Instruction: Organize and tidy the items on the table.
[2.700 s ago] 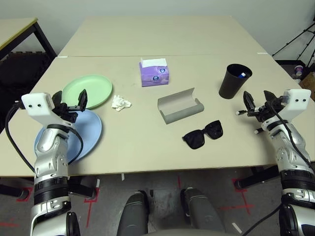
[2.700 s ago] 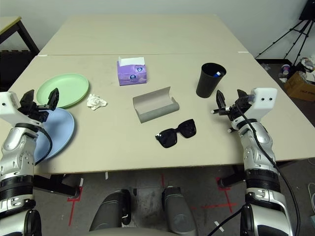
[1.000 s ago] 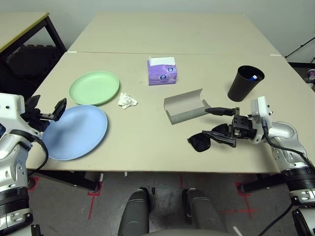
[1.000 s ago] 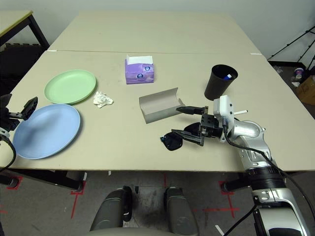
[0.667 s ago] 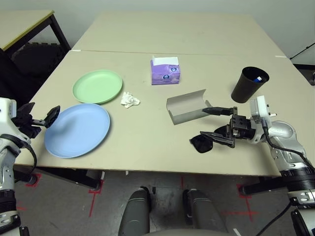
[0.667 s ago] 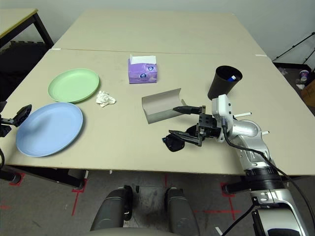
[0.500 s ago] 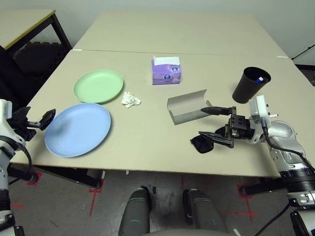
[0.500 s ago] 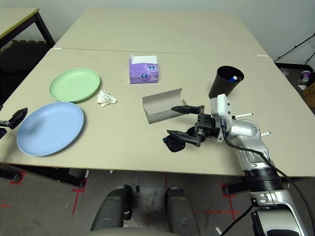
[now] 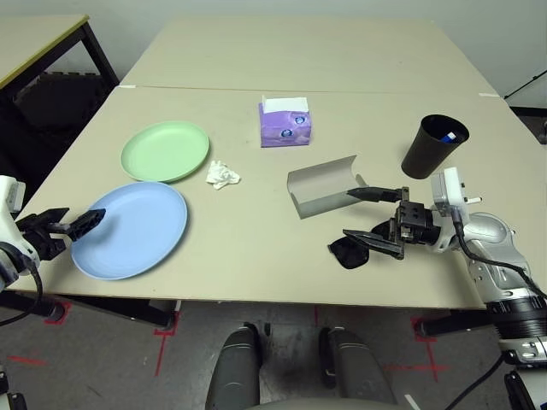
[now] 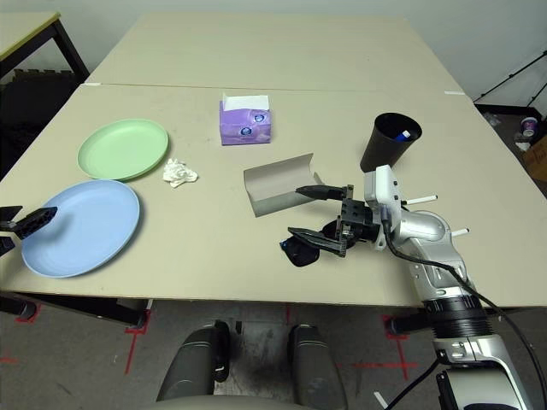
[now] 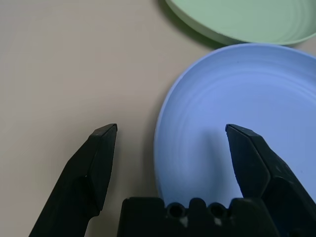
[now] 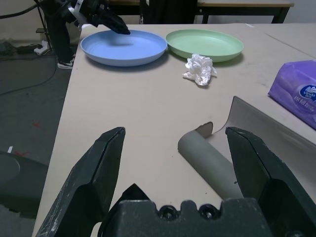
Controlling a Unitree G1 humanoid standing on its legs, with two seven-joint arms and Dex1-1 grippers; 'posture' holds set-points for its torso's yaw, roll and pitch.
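Sunglasses (image 9: 349, 251) lie at lower right of the table (image 9: 256, 154), partly under the right gripper (image 9: 363, 216), whose fingers spread wide, one over the grey case (image 9: 320, 185). At lower left, the left gripper (image 11: 170, 131) gapes wide, straddling the blue plate's (image 9: 130, 228) rim. Green plate (image 9: 165, 151), tissue (image 9: 222, 174) and cup (image 9: 433, 146) sit above.

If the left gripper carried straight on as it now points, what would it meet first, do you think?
Probably the blue plate: the open left gripper straddles its near rim, one finger over the plate, the other over bare table.
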